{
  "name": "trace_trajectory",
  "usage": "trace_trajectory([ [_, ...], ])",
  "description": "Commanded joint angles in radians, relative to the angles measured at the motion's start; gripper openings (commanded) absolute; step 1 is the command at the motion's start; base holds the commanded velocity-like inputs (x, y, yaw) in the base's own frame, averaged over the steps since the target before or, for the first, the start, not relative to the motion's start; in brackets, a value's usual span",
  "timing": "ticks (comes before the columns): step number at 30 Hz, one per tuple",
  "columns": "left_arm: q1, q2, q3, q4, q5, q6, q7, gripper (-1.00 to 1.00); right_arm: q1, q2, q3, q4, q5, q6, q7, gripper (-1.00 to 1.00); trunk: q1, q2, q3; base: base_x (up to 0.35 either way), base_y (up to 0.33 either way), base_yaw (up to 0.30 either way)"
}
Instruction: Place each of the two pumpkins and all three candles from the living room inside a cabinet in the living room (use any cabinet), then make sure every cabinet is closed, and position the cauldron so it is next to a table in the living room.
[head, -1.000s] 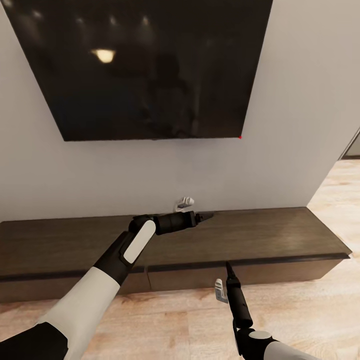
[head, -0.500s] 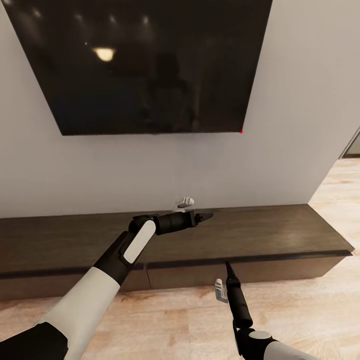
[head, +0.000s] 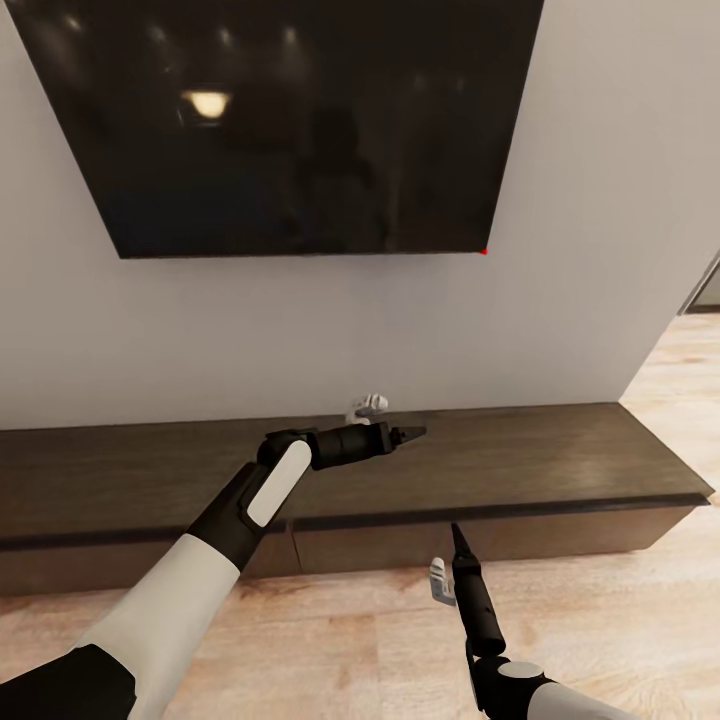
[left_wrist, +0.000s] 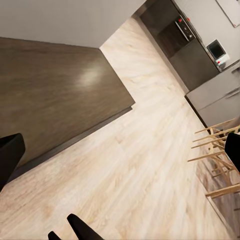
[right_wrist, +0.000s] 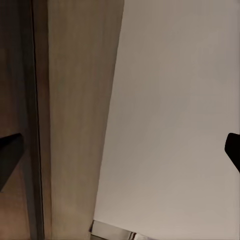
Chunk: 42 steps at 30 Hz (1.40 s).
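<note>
**Both arms raised before the closed cabinet**

In the head view the long dark-brown cabinet (head: 520, 455) runs along the white wall (head: 600, 300), its flat top bare of objects and its drawer fronts flush. A large black screen (head: 290, 120) hangs on the wall at 12 o'clock from it.

The left tool (head: 410, 433) is held over the cabinet top near its middle, pointing toward 3 o'clock. In the left wrist view its dark fingertips (left_wrist: 9, 155) sit at opposite edges of the picture, so it is spread wide and holds nothing; beyond them lie the cabinet end, pale wood floor (left_wrist: 150, 165), grey kitchen units (left_wrist: 200, 55) and wooden chair legs (left_wrist: 215, 155).

The right tool (head: 458, 540) stands in front of the drawer fronts, pointing toward 12 o'clock. Its fingertips (right_wrist: 7, 155) are likewise far apart, released, facing the cabinet edge and the wall.
</note>
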Motion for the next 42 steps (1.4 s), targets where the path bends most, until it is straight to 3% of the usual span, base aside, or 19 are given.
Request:
trace_trajectory([
  [1, 0.000, 0.000, 0.000, 0.000, 0.000, 0.000, 0.000, 1.00, 0.000, 0.000, 0.000, 0.000, 0.000, 0.000, 0.000, 1.00, 0.004, -0.007, -0.003, 0.000, 0.000, 0.000],
  [11, 0.000, 0.000, 0.000, 0.001, 0.000, 0.001, 0.000, 1.00, 0.000, 0.002, 0.001, 0.000, 0.000, -0.047, 0.000, 1.00, 0.042, -0.077, -0.035, 0.000, 0.000, 0.000],
  [42, 0.000, 0.001, 0.000, -0.008, 0.000, 0.002, 0.000, 1.00, 0.005, 0.003, 0.001, -0.001, -0.001, -0.051, -0.006, 1.00, 0.161, -0.294, -0.132, 0.000, 0.000, 0.000],
])
